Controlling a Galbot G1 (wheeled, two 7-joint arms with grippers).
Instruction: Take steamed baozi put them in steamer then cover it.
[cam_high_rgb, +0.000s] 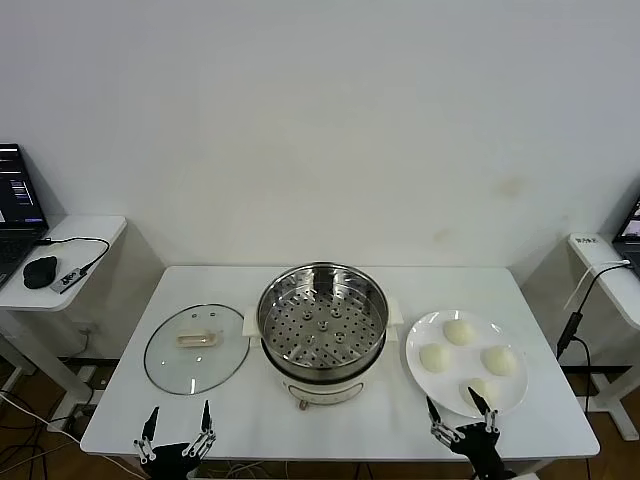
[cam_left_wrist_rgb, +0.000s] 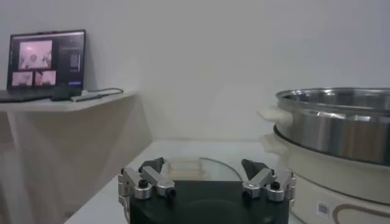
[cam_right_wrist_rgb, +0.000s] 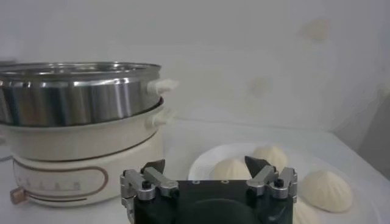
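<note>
- Steamer: I am seeing it sitting mid-table, uncovered, tray bare.
- Cover: lying flat just left of the steamer.
- Steamed baozi: four resting on the white plate, right of the steamer.
- Left gripper: hovering just in front of the cover, fingers spread wide, holding nothing.
- Right gripper: hovering at the plate's near rim, fingers spread wide, holding nothing.

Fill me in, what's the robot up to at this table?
Nothing is being handled yet. Four baozi sit on the white plate at right, the steamer stands uncovered and empty in the middle, and the glass cover lies flat on the table at left. The left gripper and right gripper hover at the near edge, jaws open, holding nothing.
</note>
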